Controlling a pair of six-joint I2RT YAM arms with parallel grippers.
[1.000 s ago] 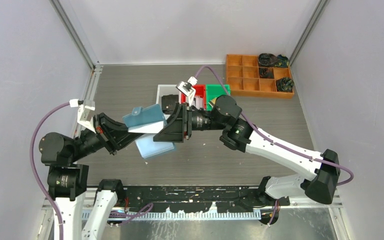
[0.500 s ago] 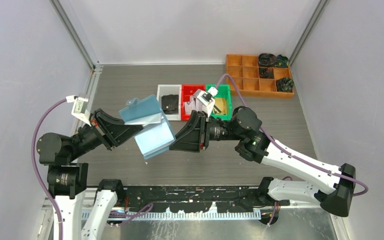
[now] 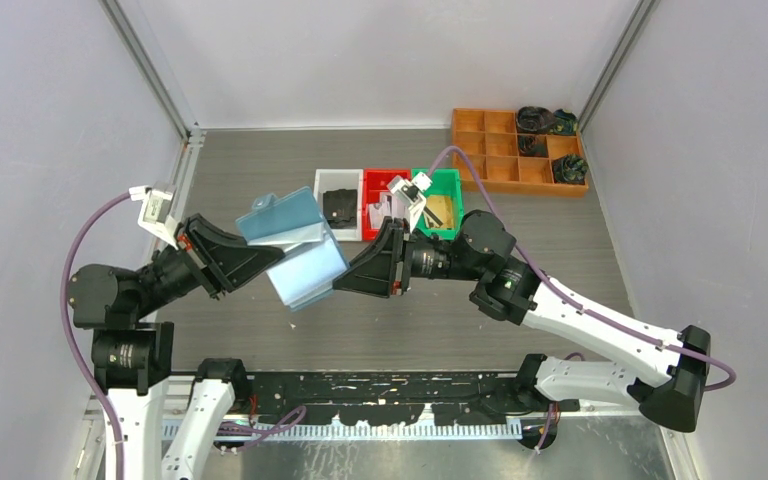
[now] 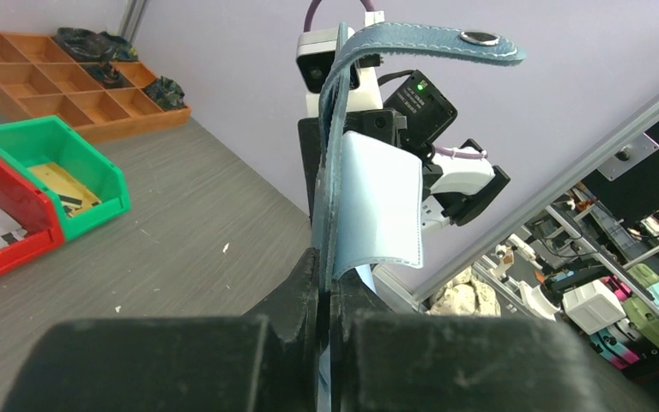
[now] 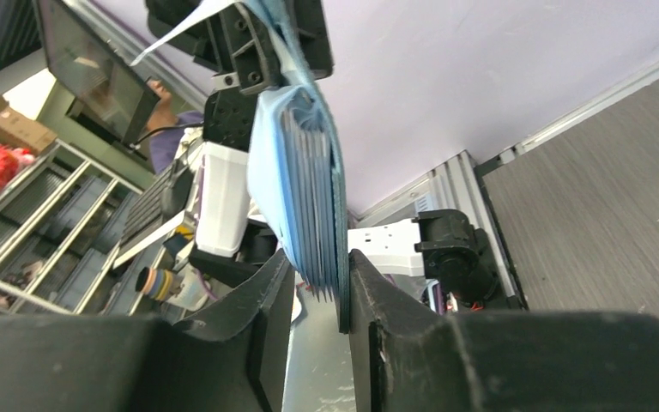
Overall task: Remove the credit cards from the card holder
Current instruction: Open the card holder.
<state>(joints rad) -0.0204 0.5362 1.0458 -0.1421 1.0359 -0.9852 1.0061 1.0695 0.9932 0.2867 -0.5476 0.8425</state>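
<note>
- Top external view: the light-blue translucent plastic folding card holder (image 3: 295, 250) hangs in the air above the grey wood-grain table (image 3: 250, 170), spread open between the two arms.
- The left gripper (image 3: 270, 255) is clamped on the holder's near-left edge. In the left wrist view its fingers (image 4: 292, 300) press together on the blue cover, with the closing tab and its metal snap (image 4: 480, 38) sticking out at the top.
- The right gripper (image 3: 340, 283) meets the holder's lower half from the right. In the right wrist view its jaws sit on either side of the fan of pockets (image 5: 305, 189) with a clear gap between them. I cannot tell whether they are squeezing it.
- The credit cards cannot be told apart from the pale pocket edges.
- Behind the holder stand three small plastic bins in a row: white (image 3: 318, 200), red (image 3: 375, 177) and green (image 3: 447, 180).
- A black folded item (image 3: 338, 206) lies in the white bin.
- The right wrist camera covers part of the red bin.
- An orange compartment tray (image 3: 520, 188) sits at the far right, with dark bundles (image 3: 538, 120) in its right-hand cells.
</note>
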